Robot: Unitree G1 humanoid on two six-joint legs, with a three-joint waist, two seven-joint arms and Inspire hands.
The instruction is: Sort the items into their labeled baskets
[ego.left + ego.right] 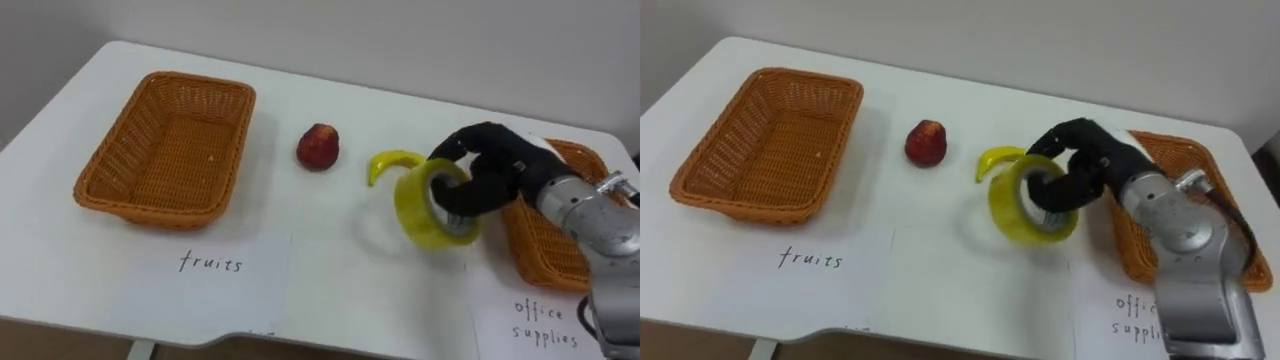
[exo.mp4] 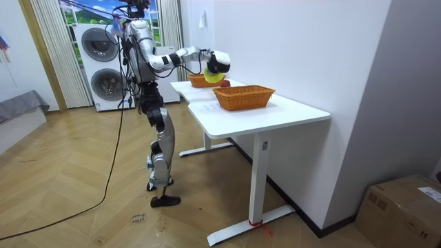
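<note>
**A:** Where is the tape sitting at this moment?

**B:** The right hand (image 1: 500, 165) is hooking the yellow tape roll (image 1: 425, 205). Its thumb is curling through the core and the fingers are pressing on the outer rim. The roll is hanging tilted on the hand's left side and seems to be riding just clear of the counter (image 1: 330, 215).

**A:** And what is lying around the hand?

**B:** The office supplies basket (image 1: 545, 250) is lying right under the wrist, on the hand's right. The banana (image 1: 392, 162) is lying just past the roll to the left, with the red fruit (image 1: 318, 147) further left. The fruits basket (image 1: 165, 150) is sitting empty, well apart on that side.

**A:** What are you worrying about?

**B:** I'm thinking the hold is more a hook than a clamp, so a quick swing right could let the roll slide off the thumb. The roll is also hanging low. It could be catching the near basket rim on the way over and tipping or shoving the basket. Any drift left could be nudging the banana.
</note>
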